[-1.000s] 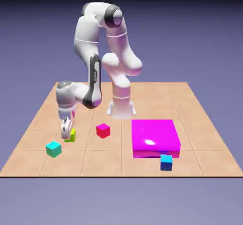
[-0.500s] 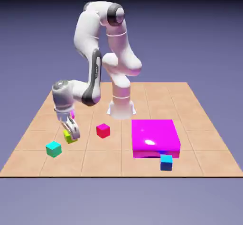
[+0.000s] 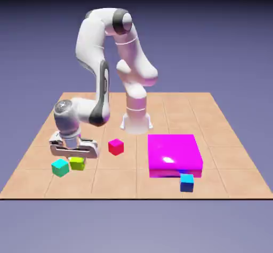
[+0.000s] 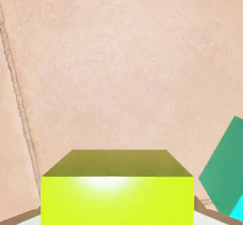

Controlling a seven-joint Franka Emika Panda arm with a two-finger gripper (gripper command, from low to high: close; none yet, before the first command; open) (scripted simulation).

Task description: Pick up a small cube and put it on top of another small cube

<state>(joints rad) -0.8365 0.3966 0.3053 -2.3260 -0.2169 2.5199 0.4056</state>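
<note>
Step in hand: grasp/lift of the small cube (image 3: pixel 78 163), w/ placement not yet done. You've got the tool (image 3: pixel 75 152) low over the table (image 3: pixel 224 156), right on top of the lime cube at the exterior view's left. Hand view shows the small cube (image 4: pixel 117 187) large at bottom centre, filling the space between where the tips should sit; the tips themselves are hidden, so I judge the tool is clamped on it, though contact isn't directly visible. Can't tell if the cube is off the table yet; in the exterior view it looks at or barely above the surface.

The teal cube (image 3: pixel 60 167) sits just beside it, toward the exterior view's left and a bit nearer the camera; in the hand view the teal cube (image 4: pixel 227 172) shows rotated at the right edge, close but apart.

Next move, my call: lift straight up first so you don't nudge teal, then carry over a target cube, centre, lower, release. Teal is nearest; the red cube (image 3: pixel 115 147) is further to the exterior view's right.

Shapes/materials: all small cubes are flat-shaded, sharp-edged, same size, w/ a glossy highlight on lime's front face. Table is tan tile w/ thin grout lines, slightly mottled. Also a big flat magenta slab (image 3: pixel 175 154), shiny, and a blue cube (image 3: pixel 186 182) at its front edge.
</note>
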